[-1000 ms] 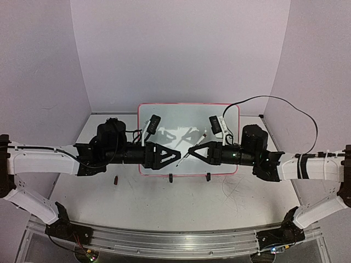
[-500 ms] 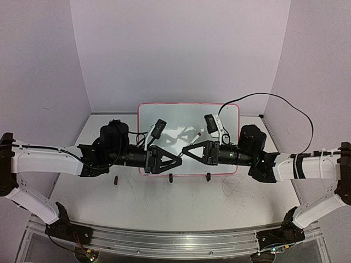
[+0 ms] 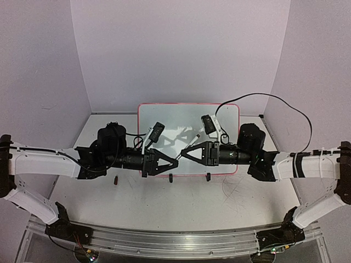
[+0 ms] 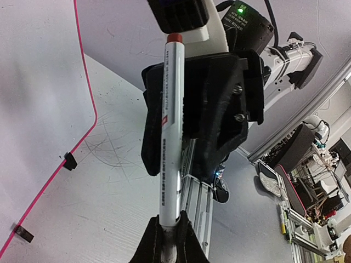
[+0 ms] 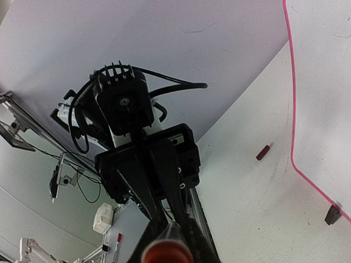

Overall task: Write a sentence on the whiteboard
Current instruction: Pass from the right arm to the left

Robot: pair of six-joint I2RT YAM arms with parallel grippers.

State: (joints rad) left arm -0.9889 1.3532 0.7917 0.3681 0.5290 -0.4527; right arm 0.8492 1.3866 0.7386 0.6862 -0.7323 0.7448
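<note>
Left wrist view: left end effector point(image 4: 167, 233) clamps white marker point(image 4: 170, 137).

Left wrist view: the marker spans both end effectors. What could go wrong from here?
The left end effector grips the white, red-ended marker pen only at its very end; it may pivot or slip if the right end effector lets go.
The two end effectors sit nose to nose above the red-framed glossy white whiteboard; a misjudged move could knock them together or drop the pen onto it.
</note>
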